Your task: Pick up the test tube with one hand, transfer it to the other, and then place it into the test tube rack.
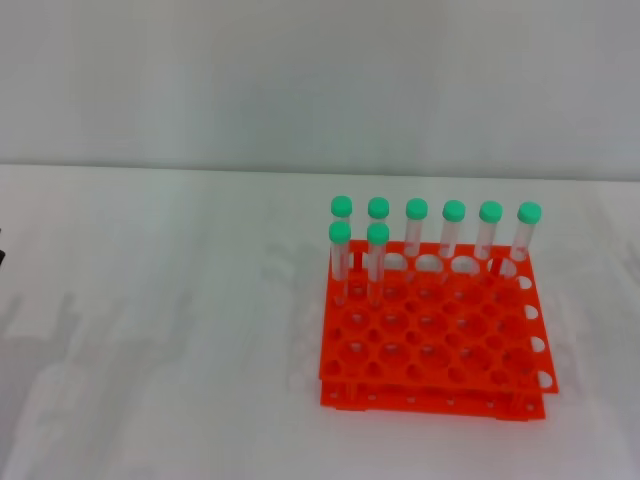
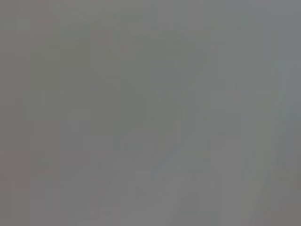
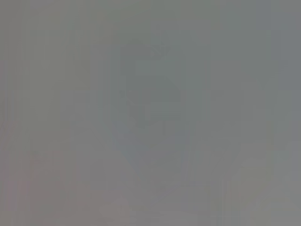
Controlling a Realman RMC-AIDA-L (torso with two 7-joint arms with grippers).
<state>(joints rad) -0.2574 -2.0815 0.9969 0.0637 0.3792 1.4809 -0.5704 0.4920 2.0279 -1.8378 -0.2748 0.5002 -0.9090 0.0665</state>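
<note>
An orange test tube rack (image 1: 432, 330) is sitting on the white tabletop (image 1: 150, 330), holding eight green-capped tubes (image 1: 378, 250) upright. Neither gripper is showing, so their state cannot be told. No loose tube is visible; progress is unclear.

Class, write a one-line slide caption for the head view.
Orange rack on a white table holds eight green-capped tubes: six in the back row, two in the next; no end effector in view.
</note>
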